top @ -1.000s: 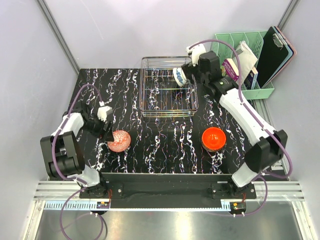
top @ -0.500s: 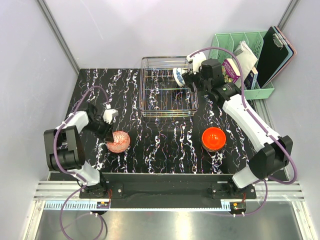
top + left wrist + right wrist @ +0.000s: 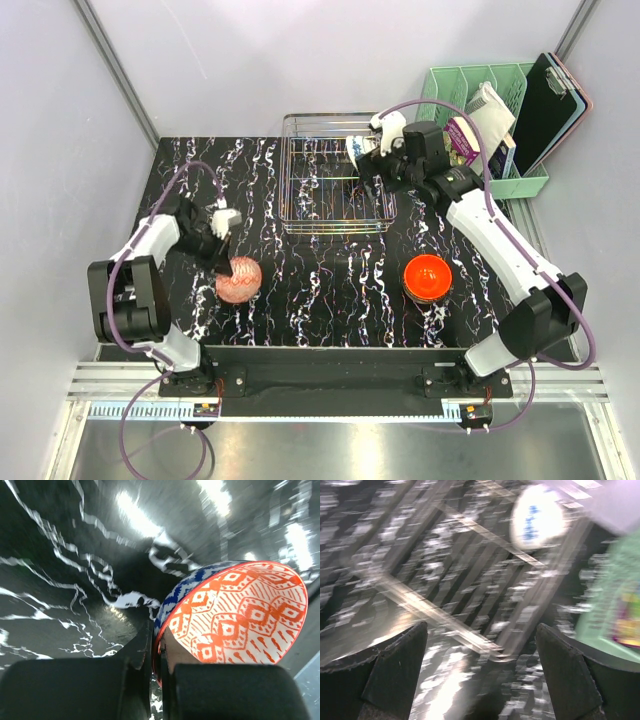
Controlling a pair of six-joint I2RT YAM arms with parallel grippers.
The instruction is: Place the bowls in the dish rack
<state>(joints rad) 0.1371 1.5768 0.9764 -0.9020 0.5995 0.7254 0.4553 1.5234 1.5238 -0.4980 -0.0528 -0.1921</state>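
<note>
A bowl [image 3: 235, 610] with an orange net pattern inside and blue outside fills the left wrist view. My left gripper [image 3: 159, 670] is shut on its rim, one finger inside and one outside. In the top view this bowl [image 3: 240, 282] is at the table's left front, with the left gripper [image 3: 224, 250] at its far-left edge. A blue-and-white bowl [image 3: 354, 148] lies in the far right corner of the dish rack [image 3: 335, 230]. My right gripper [image 3: 368, 163] hovers open beside it, holding nothing. The blurred right wrist view shows that bowl [image 3: 537, 524] beyond the rack's bars [image 3: 445, 610]. An orange-red bowl [image 3: 427, 277] sits at right front.
A mint-green organiser [image 3: 500, 120] with books and a black clipboard [image 3: 550, 105] stands at the back right, just behind the right arm; its edge [image 3: 615, 605] shows in the right wrist view. Grey walls enclose the black marbled table [image 3: 330, 290].
My left gripper has slid right onto the patterned bowl's rim and shut on it. The right gripper, open throughout, has shifted slightly toward the front by the rack's corner.
</note>
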